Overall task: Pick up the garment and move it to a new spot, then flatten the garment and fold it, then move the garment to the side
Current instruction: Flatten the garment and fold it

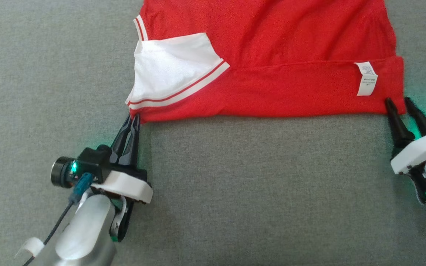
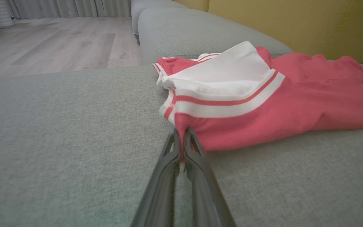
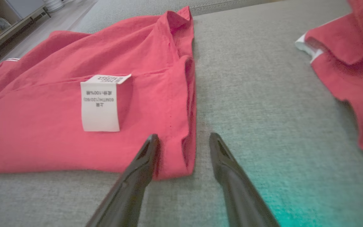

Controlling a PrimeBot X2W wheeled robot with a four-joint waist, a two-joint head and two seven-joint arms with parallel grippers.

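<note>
The garment (image 1: 272,55) is a red shirt with a white, red-striped sleeve (image 1: 168,66), lying spread on the grey sofa cushion. Its near edge is folded over, and a white care label (image 1: 366,78) shows there. My left gripper (image 1: 133,119) is shut on the near left corner, just below the sleeve. In the left wrist view the gripper (image 2: 181,134) pinches a sliver of the red garment (image 2: 263,107). My right gripper (image 1: 398,101) stands open at the near right corner. In the right wrist view the gripper (image 3: 184,137) straddles the hem of the garment (image 3: 43,126), beside the label (image 3: 100,105).
The grey cushion (image 1: 253,192) stretches towards me below the garment. The left wrist view shows wooden floor (image 2: 58,44) beyond the sofa edge and a yellow backrest (image 2: 295,22). Another red fold with white trim (image 3: 351,63) lies at the right of the right wrist view.
</note>
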